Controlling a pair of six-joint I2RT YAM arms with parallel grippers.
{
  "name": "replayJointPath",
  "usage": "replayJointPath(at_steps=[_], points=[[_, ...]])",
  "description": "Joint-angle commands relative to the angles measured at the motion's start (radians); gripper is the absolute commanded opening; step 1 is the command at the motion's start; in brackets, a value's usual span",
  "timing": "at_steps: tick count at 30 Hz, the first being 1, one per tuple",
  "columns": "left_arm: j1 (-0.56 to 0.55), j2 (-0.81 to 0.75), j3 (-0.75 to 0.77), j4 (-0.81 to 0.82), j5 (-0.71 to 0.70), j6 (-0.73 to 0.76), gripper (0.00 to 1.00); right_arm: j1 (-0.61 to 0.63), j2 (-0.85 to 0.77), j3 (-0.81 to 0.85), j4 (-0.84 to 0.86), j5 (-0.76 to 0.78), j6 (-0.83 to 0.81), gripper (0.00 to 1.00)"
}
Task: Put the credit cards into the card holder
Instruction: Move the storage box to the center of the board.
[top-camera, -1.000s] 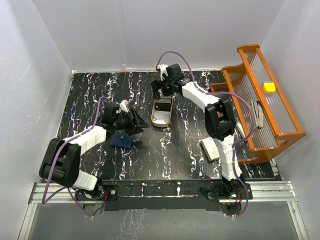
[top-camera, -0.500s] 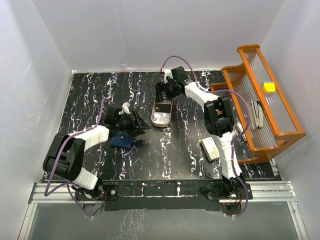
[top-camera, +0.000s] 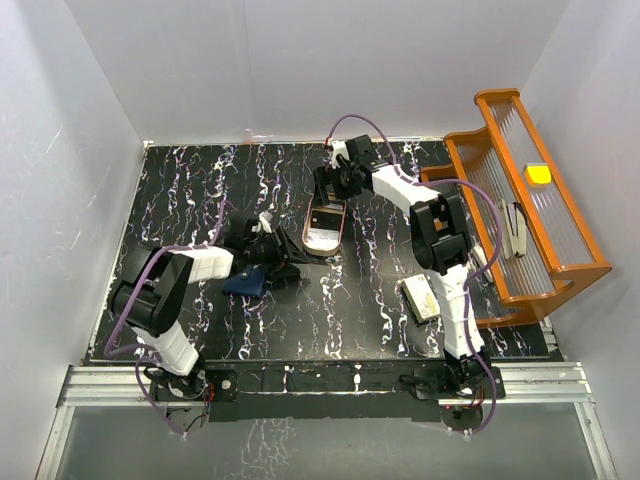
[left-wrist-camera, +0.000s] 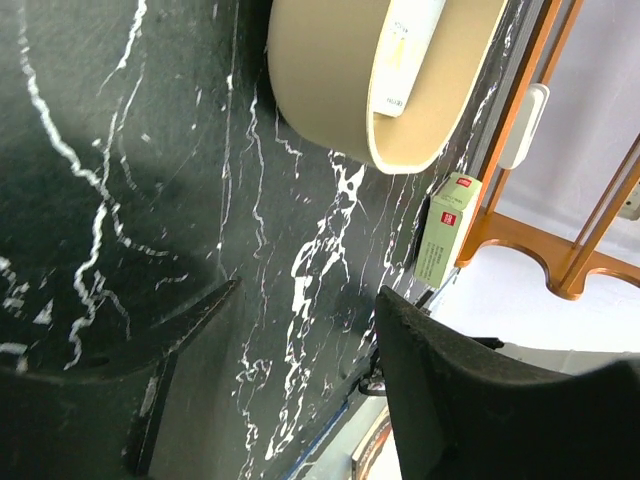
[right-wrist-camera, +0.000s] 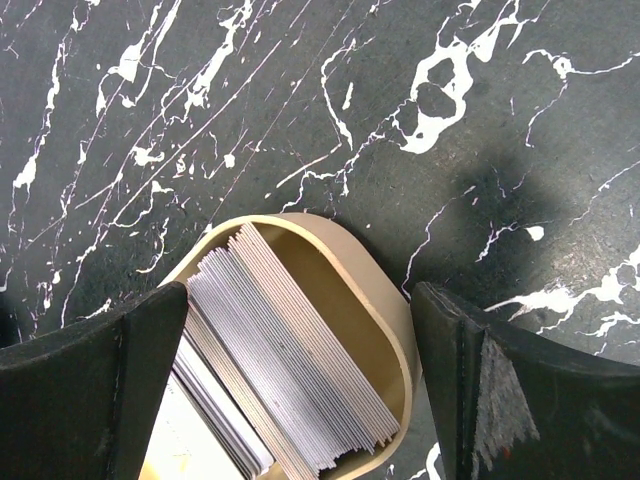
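Observation:
The credit cards (right-wrist-camera: 290, 370) are a stack of thin grey-white cards standing on edge in a tan rounded tray (right-wrist-camera: 385, 300); the tray also shows in the top view (top-camera: 325, 226). My right gripper (right-wrist-camera: 300, 300) is open, with its fingers on either side of the tray's end above the cards; it also shows in the top view (top-camera: 333, 183). The card holder, a navy wallet (top-camera: 244, 283), lies on the table. My left gripper (top-camera: 278, 257) is open and empty just right of the wallet. In the left wrist view (left-wrist-camera: 310, 300) only marble lies between its fingers and the wallet is hidden. No orange card shows.
An orange wire rack (top-camera: 530, 200) stands at the right edge with a yellow object (top-camera: 539, 173) on top. A cream-yellow block (top-camera: 421, 298) lies by the right arm, and it also shows in the left wrist view (left-wrist-camera: 445, 228). White walls enclose the black marble table (top-camera: 200, 190).
My left arm has lowered and swung right, bringing its gripper down beside the wallet. My right gripper has moved slightly nearer over the tray's far end.

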Motion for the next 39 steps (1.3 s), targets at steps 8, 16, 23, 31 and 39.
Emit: replayJointPath(at_steps=[8,16,23,31,39], points=[[-0.037,0.079,0.113,0.012,-0.038,0.007,0.41,-0.018,-0.099,-0.063,-0.011,0.012,0.090,0.90],[-0.037,0.040,0.180,-0.168,-0.186,0.138,0.35,-0.026,-0.209,-0.273,0.065,0.010,0.196,0.85],[-0.037,-0.009,0.186,-0.257,-0.290,0.195,0.35,-0.025,-0.328,-0.457,0.076,0.088,0.303,0.82],[-0.038,-0.073,0.181,-0.340,-0.258,0.199,0.52,-0.025,-0.475,-0.636,0.117,0.169,0.364,0.82],[-0.063,-0.184,0.108,-0.324,-0.152,0.119,0.59,-0.024,-0.596,-0.796,0.197,0.109,0.427,0.82]])
